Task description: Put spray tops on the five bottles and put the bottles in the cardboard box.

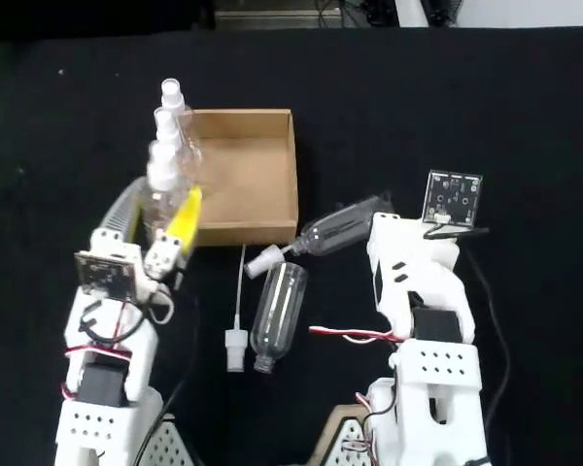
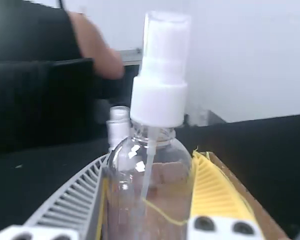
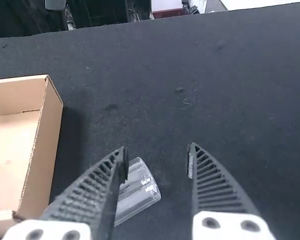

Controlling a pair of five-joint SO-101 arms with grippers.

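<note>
The held bottle (image 1: 163,209) sits upright in the left gripper (image 2: 149,157), whose grey and yellow jaws are clamped on its clear body below the white spray top (image 2: 160,90). It stands left of centre in the high view, at the left wall of the cardboard box (image 1: 248,175); whether it is inside that wall I cannot tell. It looks like thin, empty plastic: light, smooth and likely slippery, and it may dent under a hard squeeze. The body is the safer hold, not the top. Above it in the frame, along the same wall, stand the middle bottle (image 1: 164,124) and the far bottle (image 1: 172,97), both topped. At centre a bottle (image 1: 342,226) with its top not seated, only the tube in the neck, lies on the black table (image 1: 466,97) with its base just beside one jaw of the right gripper (image 3: 157,150), which is part open and grips nothing. Below it lie a bare bottle (image 1: 278,309) and a loose spray top (image 1: 236,345); its thin tube looks bendable, so the collar is the place to grip. Count: five bottles, three topped, one with its top not seated, one loose top, one box.
</note>
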